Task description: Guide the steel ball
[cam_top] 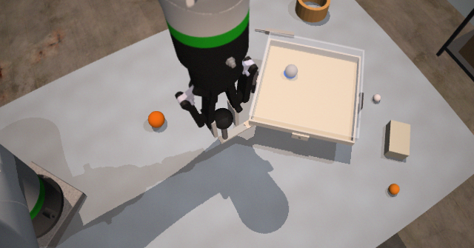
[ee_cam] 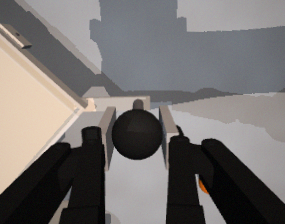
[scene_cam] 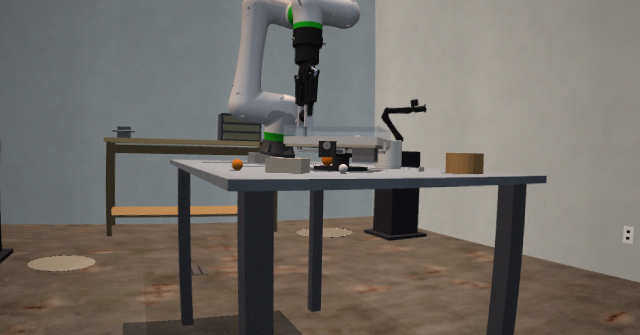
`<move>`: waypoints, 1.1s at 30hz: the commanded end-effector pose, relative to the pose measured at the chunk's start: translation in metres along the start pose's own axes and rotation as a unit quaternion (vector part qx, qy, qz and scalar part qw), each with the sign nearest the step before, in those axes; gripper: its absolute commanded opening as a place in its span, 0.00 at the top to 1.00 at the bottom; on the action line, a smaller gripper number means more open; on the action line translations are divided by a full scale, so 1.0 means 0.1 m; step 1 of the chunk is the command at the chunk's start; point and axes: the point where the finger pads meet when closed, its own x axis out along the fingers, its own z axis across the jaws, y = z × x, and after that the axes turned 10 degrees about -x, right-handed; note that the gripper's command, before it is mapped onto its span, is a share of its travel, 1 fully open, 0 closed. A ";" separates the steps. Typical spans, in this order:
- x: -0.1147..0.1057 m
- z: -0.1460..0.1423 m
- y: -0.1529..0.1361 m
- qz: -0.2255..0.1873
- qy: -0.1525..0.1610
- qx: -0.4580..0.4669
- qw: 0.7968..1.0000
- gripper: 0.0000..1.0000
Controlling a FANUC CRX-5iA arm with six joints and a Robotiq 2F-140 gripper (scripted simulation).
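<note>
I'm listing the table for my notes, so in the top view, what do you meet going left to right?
Large orange ball → black knob in the gripper → steel ball → small white ball → tan block.

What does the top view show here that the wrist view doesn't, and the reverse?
Only the top view shows the steel ball sitting over the blue spot, plus the ring, block and white ball. Only the wrist view shows both fingers pressed against the black knob. Both show the gripper shut on that knob beside the plate.
</note>
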 end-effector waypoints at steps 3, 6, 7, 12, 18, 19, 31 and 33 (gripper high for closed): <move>0.00 0.00 0.00 0.000 0.000 0.000 1.000 0.90; 0.00 0.00 0.00 0.000 0.000 0.000 1.000 0.90; 0.00 0.00 0.00 0.000 0.000 0.000 1.000 0.90; 0.00 0.00 0.00 0.000 0.000 0.000 1.000 0.90; 0.00 0.00 0.00 0.000 0.000 0.000 1.000 0.58; 0.00 0.00 0.00 0.000 0.000 0.000 1.000 0.58; 0.00 0.00 0.00 0.000 0.000 0.000 1.000 0.58; 0.00 0.00 0.00 0.000 0.000 0.000 1.000 0.58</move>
